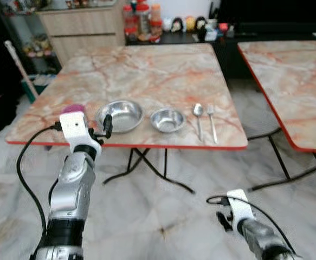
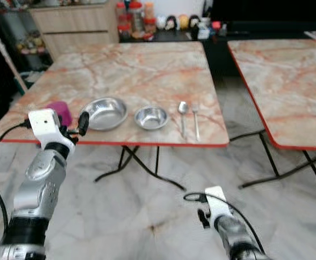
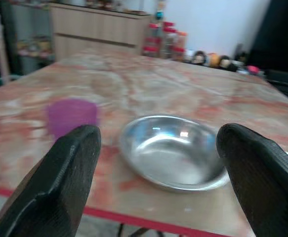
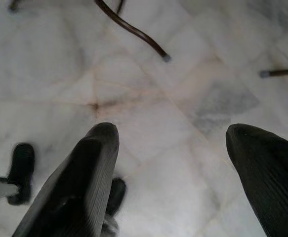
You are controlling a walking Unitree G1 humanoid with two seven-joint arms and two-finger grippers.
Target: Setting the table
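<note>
Along the near edge of the marble-pattern folding table [image 1: 163, 70] sits a row: purple cup [image 2: 60, 112], large steel bowl [image 1: 120, 115], small steel bowl [image 1: 167, 119], spoon [image 1: 198, 119], fork [image 1: 212, 122]. Left gripper [image 1: 104, 129] is raised at the table's near edge, fingers spread, nothing held; the large bowl lies straight ahead between them in the left wrist view [image 3: 172, 150], the cup [image 3: 70, 116] just off beyond one finger. Large bowl and cup sit apart, not touching. Spoon and fork lie parallel, long axes running front to back, handles toward the robot. Left arm is clearly the nearer one to bowls and cup; judged next move is a short forward reach for the bowl rim or the cup.

Right gripper [image 4: 178, 163] hangs low over the tiled floor, well away from the table, fingers spread and empty.

Hard to tell: cup mostly hidden behind the left wrist in the left eye view, blurred in the wrist view. The bowls are empty. Second table [image 1: 293, 76] is cut off at the right.
</note>
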